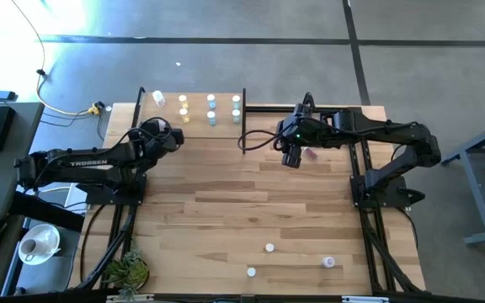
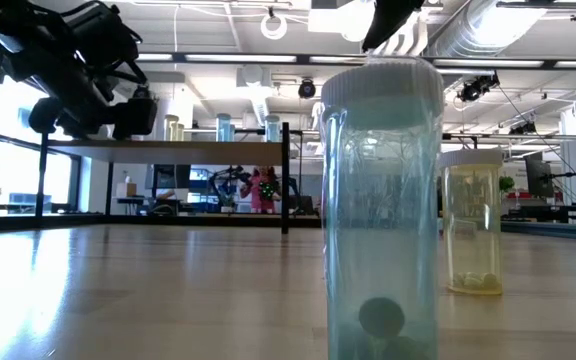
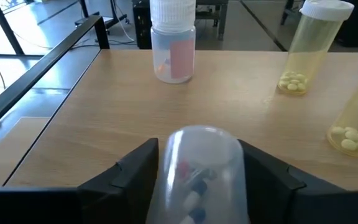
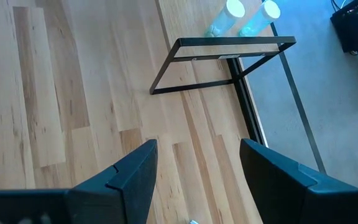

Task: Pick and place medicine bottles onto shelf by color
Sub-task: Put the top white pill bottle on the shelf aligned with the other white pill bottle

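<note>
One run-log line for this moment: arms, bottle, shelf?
left gripper: at shelf, fingers open around clear bottle | right gripper: open, empty, hovering beside shelf | loose bottles on table's near edge

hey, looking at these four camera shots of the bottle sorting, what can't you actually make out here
- High view: the medicine bottles on the shelf are small, but their tints can be told; the left gripper hides what lies between its fingers.
- Left wrist view: a clear bottle stands between the fingers; contact cannot be told, and the edge cuts off its base.
- Low view: a blue bottle blocks the table behind it.
- Right wrist view: the right gripper is open and empty.
</note>
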`<state>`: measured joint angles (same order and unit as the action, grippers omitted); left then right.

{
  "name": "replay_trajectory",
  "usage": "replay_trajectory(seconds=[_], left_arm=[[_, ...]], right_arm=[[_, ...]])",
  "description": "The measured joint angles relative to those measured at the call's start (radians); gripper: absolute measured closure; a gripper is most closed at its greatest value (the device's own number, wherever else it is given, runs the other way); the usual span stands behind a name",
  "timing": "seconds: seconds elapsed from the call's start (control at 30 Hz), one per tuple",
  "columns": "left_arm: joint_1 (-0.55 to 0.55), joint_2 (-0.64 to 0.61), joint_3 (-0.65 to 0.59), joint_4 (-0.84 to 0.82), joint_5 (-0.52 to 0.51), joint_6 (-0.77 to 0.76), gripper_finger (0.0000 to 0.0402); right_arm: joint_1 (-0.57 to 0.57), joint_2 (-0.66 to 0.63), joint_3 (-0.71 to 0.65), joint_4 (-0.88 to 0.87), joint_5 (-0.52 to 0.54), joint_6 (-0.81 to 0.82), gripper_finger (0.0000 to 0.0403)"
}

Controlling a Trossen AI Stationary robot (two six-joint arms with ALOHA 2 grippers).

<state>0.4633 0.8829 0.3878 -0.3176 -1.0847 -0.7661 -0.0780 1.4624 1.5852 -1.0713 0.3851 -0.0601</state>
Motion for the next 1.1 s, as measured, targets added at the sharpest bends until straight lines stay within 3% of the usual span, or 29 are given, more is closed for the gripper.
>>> replay_trajectory(seconds=[0.27,0.73,1.1], left_arm=[[0.000,-0.001,0.054,-0.003,0.002,0.076,0.0269],[0.001,-0.036,0.116,-0.049,0.002,0.150,0.0265],[0.000,-0.188,0.213,-0.061,0.186,0.359,0.0263]], right_arm=[[0.000,0.000,0.000,0.000,0.000,0.000,0.0182],[0.000,0.000,0.000,0.007,0.001,0.019,0.0182],[-0.001,0.000,0.000,0.095,0.003,-0.012,0.0182]])
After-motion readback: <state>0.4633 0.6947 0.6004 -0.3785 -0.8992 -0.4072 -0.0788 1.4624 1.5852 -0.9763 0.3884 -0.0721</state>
